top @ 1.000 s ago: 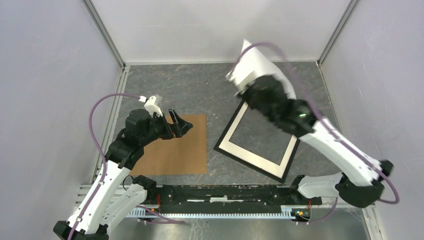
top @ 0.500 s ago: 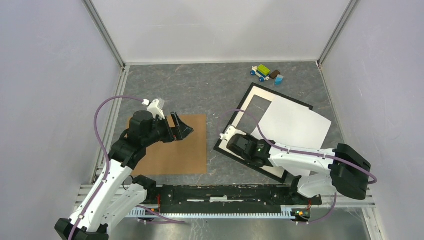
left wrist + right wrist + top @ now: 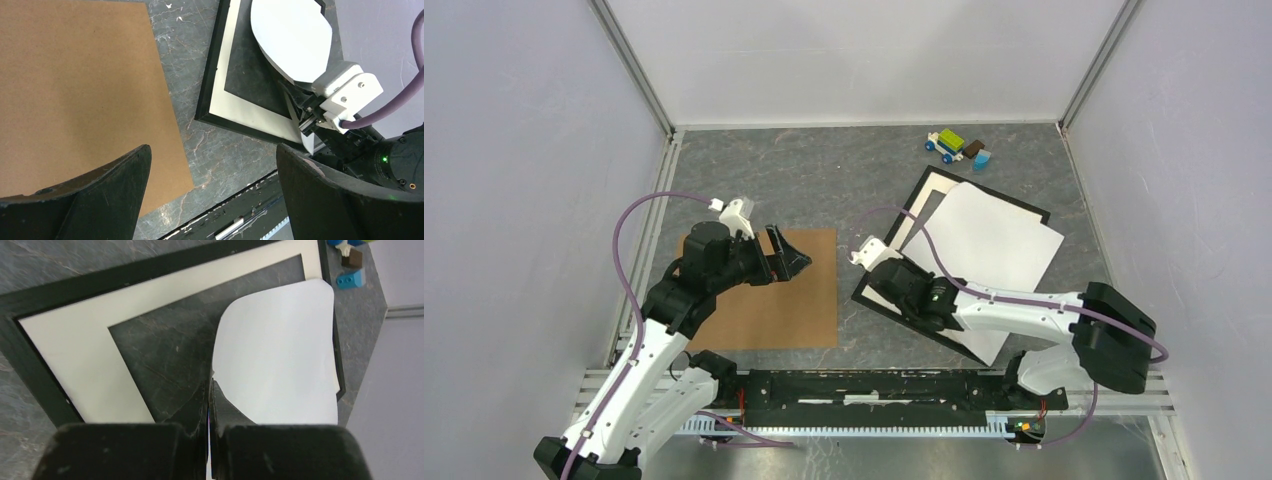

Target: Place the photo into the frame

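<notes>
Cardboard board (image 3: 774,300) — toy blocks (image 3: 957,147) well apart

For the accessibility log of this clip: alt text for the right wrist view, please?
The right arm's fingers are shut on the near edge of the photo, white back up, which curves over the black frame lying on the grey table; small toy blocks sit beyond.

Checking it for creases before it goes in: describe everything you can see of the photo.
The photo is a thin rectangular sheet, plain white side up, so no image shows. It looks like flexible paper: in the right wrist view its edge bows near the grip. The right tool is shut on its near edge. It lies skewed over the frame, covering part of the opening and overhanging the frame's right side. No creases are visible.
</notes>
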`<state>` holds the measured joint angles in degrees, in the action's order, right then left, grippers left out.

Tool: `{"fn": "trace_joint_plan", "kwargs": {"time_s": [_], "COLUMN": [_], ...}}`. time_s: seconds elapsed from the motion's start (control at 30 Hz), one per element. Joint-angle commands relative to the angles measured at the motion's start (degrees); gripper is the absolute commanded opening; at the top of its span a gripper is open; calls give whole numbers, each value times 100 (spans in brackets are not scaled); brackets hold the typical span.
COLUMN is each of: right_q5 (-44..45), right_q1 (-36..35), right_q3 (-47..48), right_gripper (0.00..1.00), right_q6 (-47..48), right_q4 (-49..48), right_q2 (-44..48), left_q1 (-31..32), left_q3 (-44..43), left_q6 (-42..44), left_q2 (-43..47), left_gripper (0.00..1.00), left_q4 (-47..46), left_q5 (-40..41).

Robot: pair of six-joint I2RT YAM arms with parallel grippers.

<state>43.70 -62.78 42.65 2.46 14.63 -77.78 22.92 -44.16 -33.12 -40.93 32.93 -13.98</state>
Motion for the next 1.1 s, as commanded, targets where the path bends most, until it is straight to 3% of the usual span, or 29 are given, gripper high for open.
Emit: {"fn": "trace_joint_plan", "kwargs": {"time_s": [0.0,0.33,1.07], "right_q5": [-435,-910,-888], "right_q1": [1,-90,-94], "right_q3": [575,630,427], "right_gripper": [0,0,0], "right_q6": [209,438,1438], "right_q4": [-268,-339,-1028], "right_q2": [-351,-354,-238], "left_q1": [13,12,11], "left_q3": [-32,-106,-148], "left_q6": [146,175,141], "left_q2": [40,38,85], "left_gripper": [100,100,100], "left_q4": [-97,-30,41], "left_q5": [-166,-228,-275]}}
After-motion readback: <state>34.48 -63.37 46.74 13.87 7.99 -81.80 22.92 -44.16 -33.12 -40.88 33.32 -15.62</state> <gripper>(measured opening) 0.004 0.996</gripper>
